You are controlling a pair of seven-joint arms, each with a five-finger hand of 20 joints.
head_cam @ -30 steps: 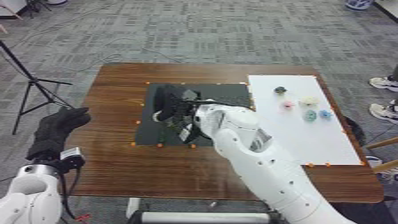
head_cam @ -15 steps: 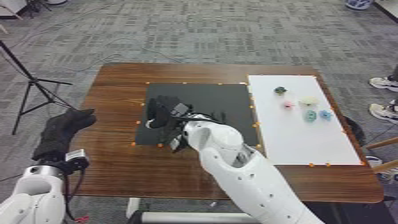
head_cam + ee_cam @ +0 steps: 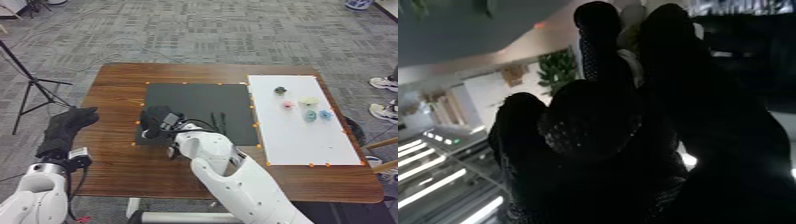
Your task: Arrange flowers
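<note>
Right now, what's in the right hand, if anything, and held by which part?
Right hand: a pale flower, pinched at the bloom, petals between the fingers.

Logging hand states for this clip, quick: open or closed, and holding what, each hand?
Left hand: mostly closed, empty.
Right hand: closed on a pale thing, probably a flower.

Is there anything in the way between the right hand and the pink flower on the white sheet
Yes: in the head view, two thin dark pieces lie on the black mat between the right hand and the pink flower. They look low enough to pass over.
</note>
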